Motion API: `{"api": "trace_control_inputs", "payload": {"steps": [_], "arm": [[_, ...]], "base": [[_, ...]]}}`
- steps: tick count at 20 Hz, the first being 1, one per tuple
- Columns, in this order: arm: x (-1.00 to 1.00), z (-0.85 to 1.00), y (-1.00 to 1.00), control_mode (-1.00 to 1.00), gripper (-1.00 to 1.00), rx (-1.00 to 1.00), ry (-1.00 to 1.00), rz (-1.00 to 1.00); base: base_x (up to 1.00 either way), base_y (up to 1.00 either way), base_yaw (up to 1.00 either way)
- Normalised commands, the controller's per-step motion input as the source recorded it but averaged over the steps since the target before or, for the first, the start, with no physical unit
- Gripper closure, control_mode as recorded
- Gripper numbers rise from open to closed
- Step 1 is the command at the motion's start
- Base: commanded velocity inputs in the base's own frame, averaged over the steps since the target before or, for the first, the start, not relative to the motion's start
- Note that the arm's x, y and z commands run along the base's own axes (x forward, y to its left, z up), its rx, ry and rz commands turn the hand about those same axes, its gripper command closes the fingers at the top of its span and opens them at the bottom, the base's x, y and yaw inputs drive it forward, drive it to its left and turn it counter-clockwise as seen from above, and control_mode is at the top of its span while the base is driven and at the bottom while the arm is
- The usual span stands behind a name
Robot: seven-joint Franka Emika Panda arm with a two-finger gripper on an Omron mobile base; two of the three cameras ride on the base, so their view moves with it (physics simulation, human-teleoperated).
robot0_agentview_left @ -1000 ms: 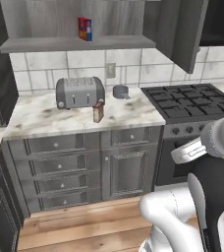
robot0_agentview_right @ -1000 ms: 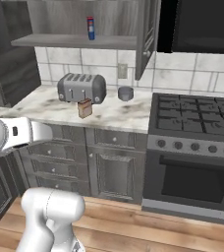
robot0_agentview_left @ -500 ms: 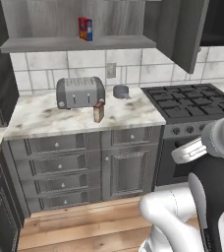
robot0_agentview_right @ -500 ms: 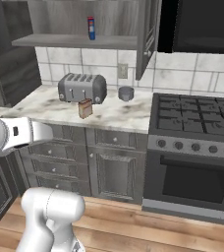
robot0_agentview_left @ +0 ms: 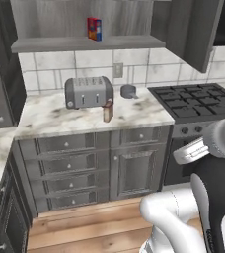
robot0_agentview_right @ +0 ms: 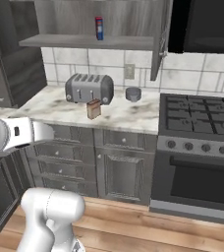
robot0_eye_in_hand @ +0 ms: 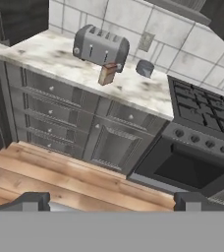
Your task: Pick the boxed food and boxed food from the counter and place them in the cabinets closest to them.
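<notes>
A white marble-look counter point(robot0_agentview_left: 60, 116) with grey-brown veins runs along a tiled back wall, resting on dark grey drawer fronts point(robot0_agentview_left: 67, 170) with round knobs. To its right stands a black gas stove point(robot0_agentview_left: 196, 99) above an oven, and the floor below is pale wood planking. Over the counter hangs a dark grey wall cabinet point(robot0_agentview_left: 80, 20) with a plain grey shelf board, its door point(robot0_agentview_left: 196, 29) swung open at the right end.

On the counter a grey toaster point(robot0_agentview_left: 88, 92) sits toward the back edge, with a small grey bowl point(robot0_agentview_left: 128, 91) beside it near the stove end and an outlet on the tiles behind. The tan-brown boxed food point(robot0_agentview_left: 108, 110) with a reddish top stands upright just in front of the toaster's right end, closer to the counter's front edge. The red boxed food point(robot0_agentview_left: 94, 28) with blue and yellow print stands upright on the cabinet shelf, above the toaster.

The gripper point(robot0_eye_in_hand: 111, 202) hangs high over the wooden floor, well away from the counter, its two dark fingertips point(robot0_eye_in_hand: 33, 201) spread as wide as they go with nothing between them. In the hand view the tan-brown carton lies far ahead of the fingers, on the counter past the drawer fronts, well apart from the hand
</notes>
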Motion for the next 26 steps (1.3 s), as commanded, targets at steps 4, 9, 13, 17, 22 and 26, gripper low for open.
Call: {"api": "trace_control_inputs", "payload": {"steps": [4, 9, 13, 17, 22, 26], "arm": [[0.00, 0.00, 0.00, 1.00, -1.00, 0.00, 0.00, 0.00], [0.00, 0.00, 0.00, 1.00, -1.00, 0.00, 0.00, 0.00], [0.00, 0.00, 0.00, 1.00, -1.00, 0.00, 0.00, 0.00], [0.00, 0.00, 0.00, 1.00, -1.00, 0.00, 0.00, 0.00], [0.00, 0.00, 0.00, 1.00, -1.00, 0.00, 0.00, 0.00], [0.00, 0.00, 0.00, 1.00, -1.00, 0.00, 0.00, 0.00]], "base": [[-0.01, 0.40, -0.02], [0.00, 0.15, -0.01], [0.00, 0.00, 0.00], [0.20, 0.15, -0.03], [0.38, 0.30, -0.05], [0.42, 0.28, -0.05]]}}
